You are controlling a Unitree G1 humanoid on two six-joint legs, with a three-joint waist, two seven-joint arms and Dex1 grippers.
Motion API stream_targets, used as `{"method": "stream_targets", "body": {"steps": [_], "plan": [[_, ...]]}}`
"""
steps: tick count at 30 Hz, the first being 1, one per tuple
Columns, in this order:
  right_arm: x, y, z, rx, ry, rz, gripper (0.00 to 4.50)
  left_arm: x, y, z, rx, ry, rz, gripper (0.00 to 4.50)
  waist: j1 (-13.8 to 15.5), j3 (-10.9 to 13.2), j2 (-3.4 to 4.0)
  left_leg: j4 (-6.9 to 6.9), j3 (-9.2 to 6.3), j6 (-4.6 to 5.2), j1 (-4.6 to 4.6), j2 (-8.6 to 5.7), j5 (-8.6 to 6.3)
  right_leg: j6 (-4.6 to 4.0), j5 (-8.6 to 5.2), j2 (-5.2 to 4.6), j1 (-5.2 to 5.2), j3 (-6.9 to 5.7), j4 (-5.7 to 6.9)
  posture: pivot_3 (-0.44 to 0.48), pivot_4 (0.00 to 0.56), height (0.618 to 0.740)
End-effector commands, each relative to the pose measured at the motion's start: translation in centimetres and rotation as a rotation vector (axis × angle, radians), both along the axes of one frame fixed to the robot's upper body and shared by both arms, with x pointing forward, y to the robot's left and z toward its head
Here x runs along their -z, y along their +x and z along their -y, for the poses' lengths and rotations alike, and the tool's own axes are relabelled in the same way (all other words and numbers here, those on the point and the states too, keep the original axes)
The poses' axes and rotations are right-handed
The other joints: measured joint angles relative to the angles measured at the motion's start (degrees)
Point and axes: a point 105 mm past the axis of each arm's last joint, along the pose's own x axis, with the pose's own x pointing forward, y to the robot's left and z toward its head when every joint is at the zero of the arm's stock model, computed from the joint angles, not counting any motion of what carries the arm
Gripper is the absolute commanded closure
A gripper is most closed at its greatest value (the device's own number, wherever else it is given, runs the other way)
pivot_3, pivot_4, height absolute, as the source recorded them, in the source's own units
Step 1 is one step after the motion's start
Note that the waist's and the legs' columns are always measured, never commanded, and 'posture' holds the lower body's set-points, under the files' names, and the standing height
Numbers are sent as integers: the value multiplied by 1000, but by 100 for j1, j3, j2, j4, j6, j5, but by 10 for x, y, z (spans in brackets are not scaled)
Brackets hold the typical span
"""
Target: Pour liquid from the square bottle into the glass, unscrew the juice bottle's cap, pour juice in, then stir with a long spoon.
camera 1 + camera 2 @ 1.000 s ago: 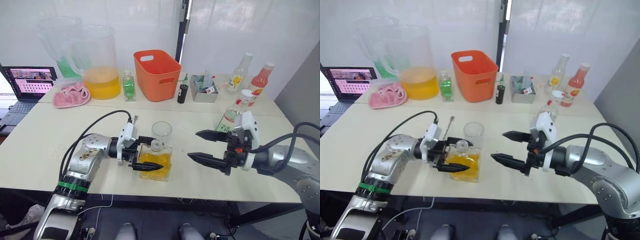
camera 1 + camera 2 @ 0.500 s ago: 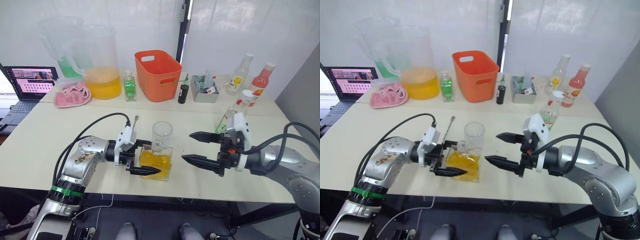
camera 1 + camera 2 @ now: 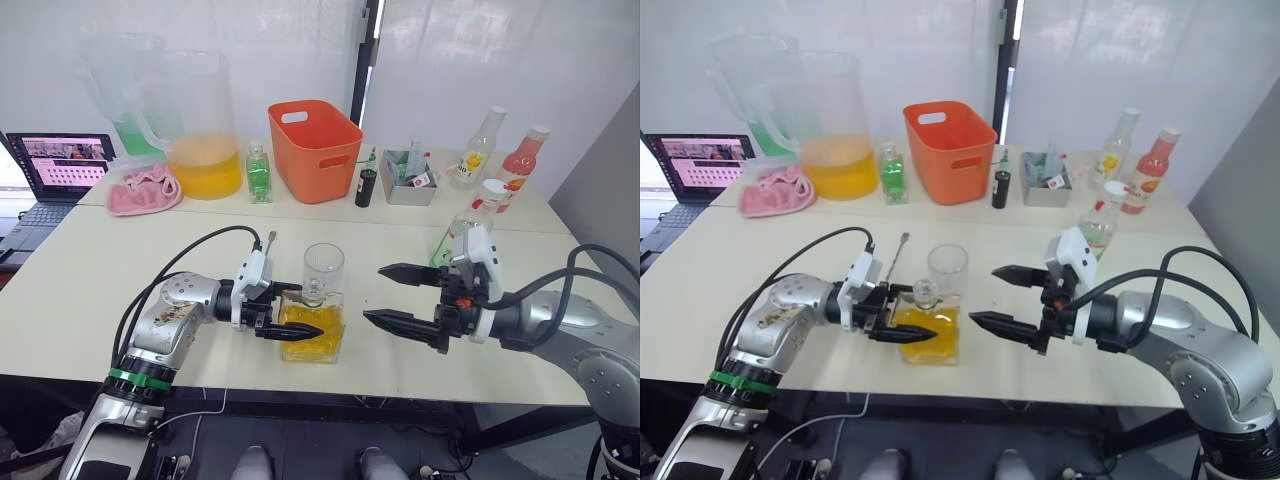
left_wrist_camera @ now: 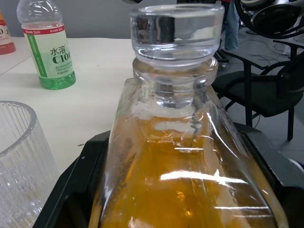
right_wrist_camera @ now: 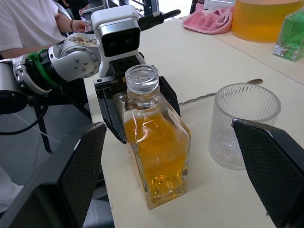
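Observation:
The square bottle (image 3: 312, 332), with orange liquid and a glass stopper, stands on the table near the front edge. My left gripper (image 3: 308, 313) is shut on it, one black finger (image 4: 71, 190) pressed on each side. The glass (image 3: 323, 270) stands empty just behind the bottle. The long spoon (image 3: 268, 243) lies on the table behind my left gripper. My right gripper (image 3: 373, 293) hovers open to the right of the bottle, holding nothing. The juice bottle (image 3: 1098, 228) with its white cap (image 3: 1113, 190) stands behind my right gripper.
Along the back stand an orange basket (image 3: 315, 150), a big pitcher (image 3: 200, 130) of orange liquid, a small green bottle (image 3: 258, 172), a pink cloth (image 3: 142, 190), a grey tray (image 3: 408, 178) and two more bottles (image 3: 520, 160). A laptop (image 3: 55, 170) sits far left. A person (image 5: 28, 23) sits on the near side of the table.
My right gripper has drifted slightly left toward the square bottle and stays open. My left gripper stays around the bottle, which stands in the same place.

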Motion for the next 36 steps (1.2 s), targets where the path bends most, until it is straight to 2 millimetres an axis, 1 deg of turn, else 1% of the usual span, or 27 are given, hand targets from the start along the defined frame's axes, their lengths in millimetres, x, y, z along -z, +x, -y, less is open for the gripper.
{"method": "stream_targets", "body": {"steps": [1,4,7,11,13,19,24,27,30,34,35,36], "plan": [[-14,-1,-17,-63,-24,101,0,-8,-1,2,-3,-47,27,1678,-13,0,3,1,0,0,1,0,0,-1,0,0,0,0,1,0,150,731],[-18,1,-33,-119,-36,121,0,-10,1,2,-28,-53,67,1678,-10,0,3,2,0,0,1,0,0,-2,1,0,1,-1,1,0,150,731],[-22,5,-44,-145,-29,133,0,-10,2,4,-33,-42,106,1678,19,0,3,3,-1,0,-1,0,0,-2,2,0,1,-1,0,0,150,731],[-17,8,-60,-206,-59,103,0,-9,2,5,-25,-33,145,1678,18,0,4,9,0,0,-3,0,0,-9,6,1,0,-1,1,0,150,731],[-16,9,-63,-214,-63,98,0,-8,2,5,-26,-25,149,1678,30,0,4,9,-1,0,-4,1,0,-9,6,1,0,-2,3,0,150,731],[-10,18,-66,-175,-88,107,0,5,2,3,-59,6,118,1678,26,-1,7,9,0,0,-3,1,0,-9,6,1,0,-1,4,0,150,731],[-5,18,-70,-180,-99,105,0,5,7,0,-73,16,119,1678,24,-2,7,9,0,0,-2,1,0,-9,6,1,0,-1,4,0,150,731],[-6,18,-72,-184,-84,99,842,5,7,2,-68,15,122,1678,24,-2,8,11,0,0,-2,0,0,-9,6,1,1,-2,5,0,150,731],[-7,19,-73,-180,-77,113,1885,5,7,4,-61,16,119,1678,27,-2,8,11,0,0,0,1,0,-9,6,1,1,-1,8,0,150,731],[-4,22,-75,-173,-89,150,3200,7,8,3,-57,25,126,1679,28,-3,9,13,0,0,0,0,0,-9,6,1,2,-2,7,0,150,731],[-4,21,-75,-176,-84,151,3430,7,8,3,-56,28,129,1679,27,-3,9,12,0,0,1,0,0,-9,6,1,2,-2,8,0,150,731],[-2,22,-75,-176,-88,150,3429,7,9,2,-60,25,131,1679,27,-3,9,12,0,0,2,0,0,-9,6,1,2,-2,8,0,150,731]]}}
